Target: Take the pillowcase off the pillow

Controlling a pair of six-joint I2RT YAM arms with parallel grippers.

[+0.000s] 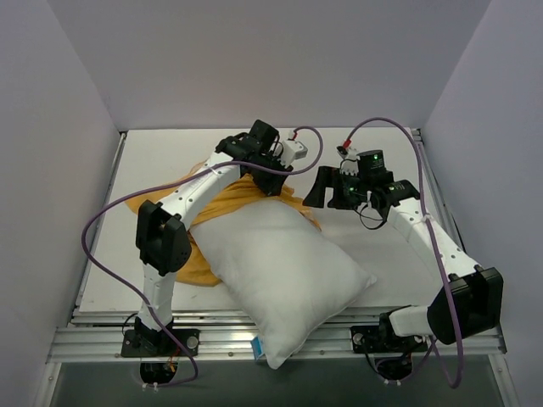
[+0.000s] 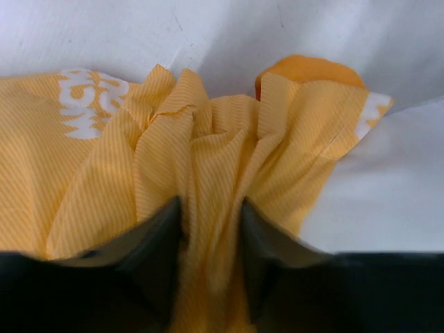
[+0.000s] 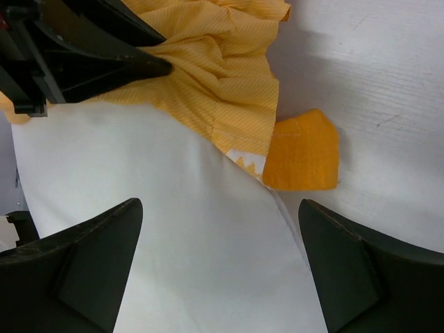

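Note:
The white pillow (image 1: 284, 267) lies diagonally in the middle of the table, its near corner hanging over the front edge. The orange-yellow pillowcase (image 1: 222, 202) is bunched at the pillow's far-left end, under my left arm. My left gripper (image 1: 271, 180) is shut on a gathered fold of the pillowcase (image 2: 208, 139), with cloth pinched between its fingers (image 2: 166, 232). My right gripper (image 1: 327, 191) is open and empty, hovering over the pillow's far end (image 3: 173, 208). The pillowcase edge (image 3: 215, 69) and its plain orange corner (image 3: 302, 152) lie just ahead of the right gripper (image 3: 218, 205).
The white table (image 1: 409, 169) is enclosed by pale walls at the left, back and right. A metal rail (image 1: 102, 343) runs along the front edge by the arm bases. Purple cables (image 1: 93, 246) loop from both arms. My left gripper's black body (image 3: 83, 55) shows in the right wrist view.

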